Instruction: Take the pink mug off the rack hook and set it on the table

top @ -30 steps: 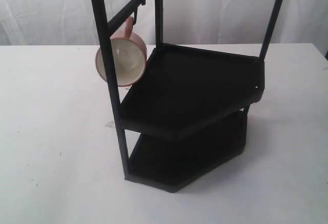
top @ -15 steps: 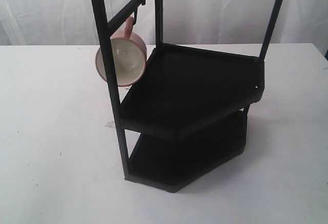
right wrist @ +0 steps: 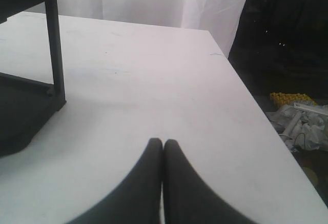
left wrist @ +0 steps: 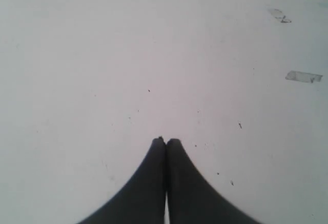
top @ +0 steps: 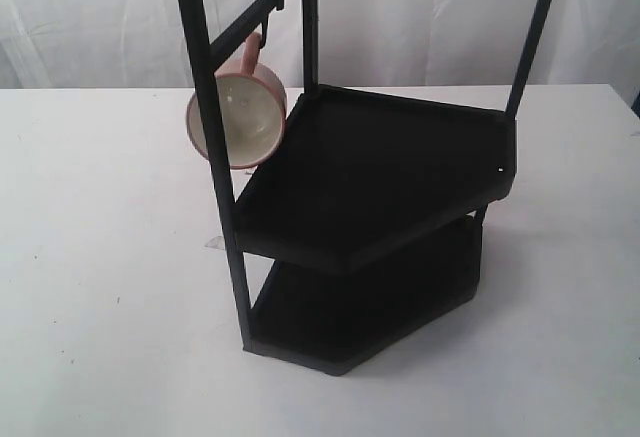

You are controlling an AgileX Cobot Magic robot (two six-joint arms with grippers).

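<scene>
The pink mug (top: pixel 240 117) hangs by its loop handle from the rack hook (top: pixel 266 29), its cream inside turned toward the camera, partly behind the rack's front post. The rack (top: pixel 370 197) stands on the white table (top: pixel 100 287) with two black shelves. Neither arm shows in the exterior view. My left gripper (left wrist: pixel 165 141) is shut with nothing in it, above bare tabletop. My right gripper (right wrist: pixel 163 142) is also shut and empty, over the table beside a rack post (right wrist: pixel 54 44). The mug is out of both wrist views.
Bits of tape (left wrist: pixel 303 76) lie on the table in the left wrist view. The table's edge (right wrist: pixel 241 80) runs close to my right gripper, with dark floor and clutter (right wrist: pixel 300 116) beyond. A white curtain (top: pixel 100 17) hangs behind the table.
</scene>
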